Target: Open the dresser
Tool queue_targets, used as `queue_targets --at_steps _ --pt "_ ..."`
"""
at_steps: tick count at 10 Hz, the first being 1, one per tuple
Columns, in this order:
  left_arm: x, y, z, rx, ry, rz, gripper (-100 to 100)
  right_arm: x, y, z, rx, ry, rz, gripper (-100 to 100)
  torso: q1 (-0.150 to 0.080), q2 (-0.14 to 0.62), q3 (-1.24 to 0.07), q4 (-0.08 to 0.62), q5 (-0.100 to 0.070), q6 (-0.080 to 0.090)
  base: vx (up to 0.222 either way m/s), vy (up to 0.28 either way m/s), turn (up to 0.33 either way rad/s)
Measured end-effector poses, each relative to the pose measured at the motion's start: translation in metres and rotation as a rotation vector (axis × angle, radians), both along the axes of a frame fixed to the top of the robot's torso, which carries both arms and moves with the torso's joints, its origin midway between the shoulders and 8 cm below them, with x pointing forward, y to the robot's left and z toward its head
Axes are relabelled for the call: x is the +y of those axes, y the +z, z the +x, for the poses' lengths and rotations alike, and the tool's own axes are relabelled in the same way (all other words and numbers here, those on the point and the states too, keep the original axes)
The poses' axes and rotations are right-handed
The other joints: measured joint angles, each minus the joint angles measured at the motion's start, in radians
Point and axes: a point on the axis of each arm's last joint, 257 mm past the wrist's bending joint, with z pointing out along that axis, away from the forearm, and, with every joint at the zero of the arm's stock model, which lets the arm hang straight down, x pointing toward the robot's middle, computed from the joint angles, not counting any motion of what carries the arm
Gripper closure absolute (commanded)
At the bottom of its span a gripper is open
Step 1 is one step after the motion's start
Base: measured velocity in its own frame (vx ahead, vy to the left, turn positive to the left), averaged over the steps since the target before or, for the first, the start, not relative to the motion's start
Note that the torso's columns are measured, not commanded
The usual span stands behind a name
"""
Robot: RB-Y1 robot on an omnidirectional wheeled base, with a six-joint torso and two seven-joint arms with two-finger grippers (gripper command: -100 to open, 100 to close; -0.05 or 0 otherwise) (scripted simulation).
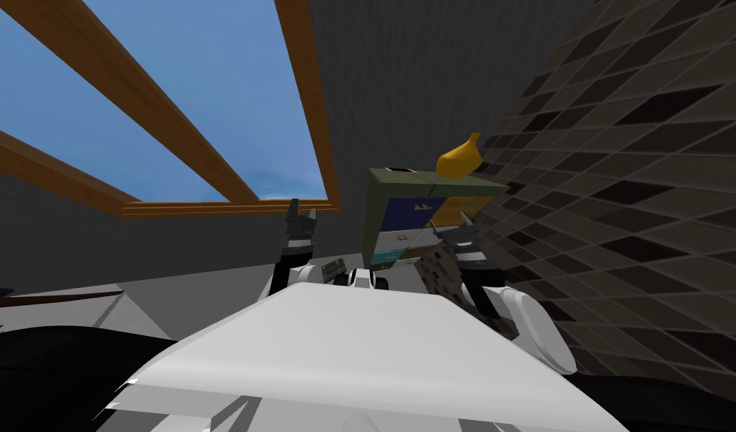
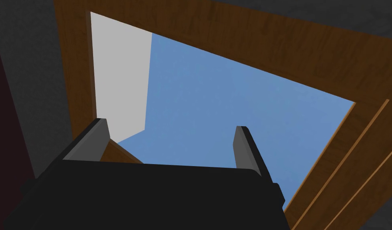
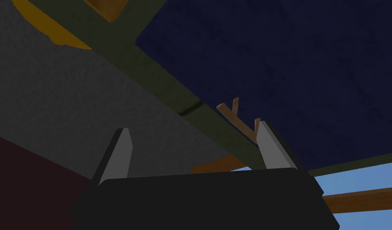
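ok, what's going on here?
The right gripper is up at the dresser, jaws open in front of the navy drawer. Its wooden handle sits close by one jaw, not yet gripped. The left gripper is held up, away from the dresser, jaws open.

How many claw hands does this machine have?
2. The left gripper, open, points at the window; the right gripper, open, is at the navy drawer front of the dresser, beside its wooden handle.
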Motion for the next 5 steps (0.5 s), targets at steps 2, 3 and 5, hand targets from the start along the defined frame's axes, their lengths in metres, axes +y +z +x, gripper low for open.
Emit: queue_targets --at_steps 2,3,5 --pt "0.0 0.0 0.0 0.0 0.0 0.0 0 -0.0039 -0.0016 0.0022 -0.002 -0.031 -0.084 -100 -0.001 0.0 0.0 0.0 0.0 0.0 -0.005 0.065 0.028" --pt "0.0 0.0 0.0 0.0 0.0 0.0 0 -0.0076 -0.0038 0.0039 -0.001 -0.053 -0.14 -100 0.001 0.001 0.001 0.0 0.0 0.0 -0.003 0.077 0.014" --pt "0.0 0.0 0.0 0.0 0.0 0.0 0 -0.0109 -0.0053 0.0047 -0.002 -0.08 -0.218 -100 0.0 0.0 0.0 0.0 0.0 0.0 0.004 0.065 0.027"
